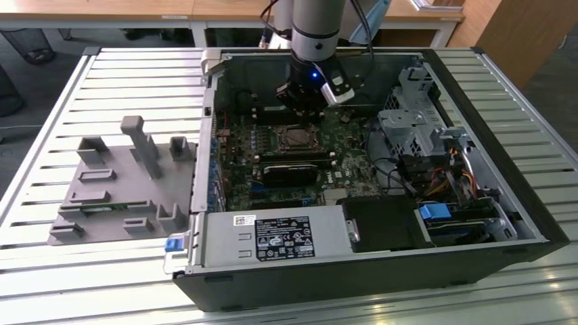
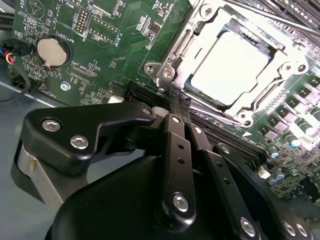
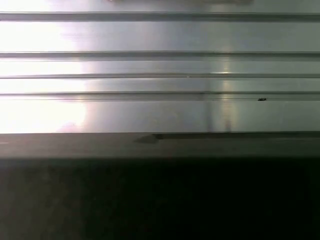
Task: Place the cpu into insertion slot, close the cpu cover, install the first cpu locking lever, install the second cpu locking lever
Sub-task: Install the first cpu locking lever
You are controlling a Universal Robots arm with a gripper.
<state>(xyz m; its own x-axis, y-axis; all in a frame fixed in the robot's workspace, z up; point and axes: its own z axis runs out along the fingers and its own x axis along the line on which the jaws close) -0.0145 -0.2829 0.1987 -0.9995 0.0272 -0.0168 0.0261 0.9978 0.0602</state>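
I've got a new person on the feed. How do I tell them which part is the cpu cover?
Start at the open black computer case on the slatted table, then find the green circuit board inside it. Beside the tips of the gripper sits the cpu cover, a thin silver metal frame around the pale square cpu. Unlike the long black memory slots nearby, it is shiny and square.

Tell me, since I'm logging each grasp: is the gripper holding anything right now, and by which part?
Nothing is held. The gripper has its fingers closed together, tips beside the corner of the cpu cover, with the cpu seated in the insertion slot.
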